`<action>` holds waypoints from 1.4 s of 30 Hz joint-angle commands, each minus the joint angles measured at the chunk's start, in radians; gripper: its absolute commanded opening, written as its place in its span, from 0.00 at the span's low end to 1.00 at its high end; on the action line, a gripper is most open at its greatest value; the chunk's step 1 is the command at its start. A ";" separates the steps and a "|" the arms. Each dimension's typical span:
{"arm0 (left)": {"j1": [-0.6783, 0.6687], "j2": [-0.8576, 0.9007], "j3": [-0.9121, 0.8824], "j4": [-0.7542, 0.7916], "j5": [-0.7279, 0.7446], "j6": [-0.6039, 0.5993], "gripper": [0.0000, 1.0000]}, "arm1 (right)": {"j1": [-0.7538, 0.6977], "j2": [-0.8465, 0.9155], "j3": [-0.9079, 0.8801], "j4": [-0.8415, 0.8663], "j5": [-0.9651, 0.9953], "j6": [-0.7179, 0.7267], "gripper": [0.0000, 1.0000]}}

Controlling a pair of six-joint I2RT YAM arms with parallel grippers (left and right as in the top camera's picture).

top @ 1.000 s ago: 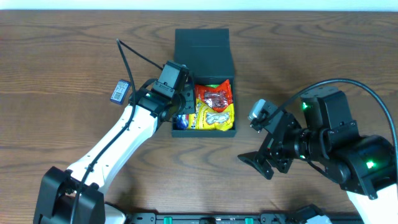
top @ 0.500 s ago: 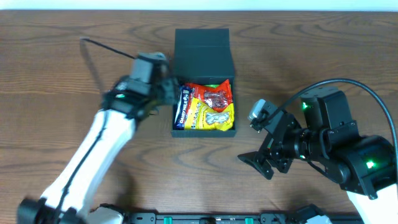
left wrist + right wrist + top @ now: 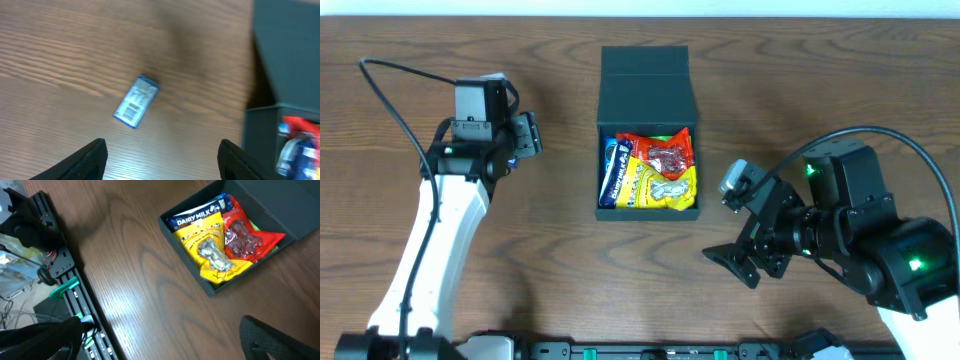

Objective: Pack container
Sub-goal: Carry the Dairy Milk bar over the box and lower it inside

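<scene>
The container (image 3: 687,207), a dark square box with its flap lid (image 3: 647,78) open at the back, stands mid-table. In it lie a blue Dairy Milk packet (image 3: 613,170), a yellow packet (image 3: 660,185) and a red packet (image 3: 665,155); they also show in the right wrist view (image 3: 220,245). A small blue packet (image 3: 136,101) lies on the wood left of the container (image 3: 292,55). My left gripper (image 3: 527,137) is open and empty above it (image 3: 161,160). My right gripper (image 3: 740,240) is open and empty right of the container, near the front (image 3: 160,350).
A black mounting rail with green parts (image 3: 60,280) runs along the table's front edge (image 3: 650,350). A black cable (image 3: 390,90) loops from the left arm. Bare wood lies around the container.
My left gripper has drawn back from the container to the left, leaving the blue Dairy Milk packet inside, and now hangs open over the small blue packet. The right arm has not moved.
</scene>
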 commanded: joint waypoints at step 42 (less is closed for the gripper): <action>0.083 0.483 -0.002 0.297 -0.072 0.309 0.71 | 0.004 0.000 0.004 -0.002 -0.004 0.014 0.99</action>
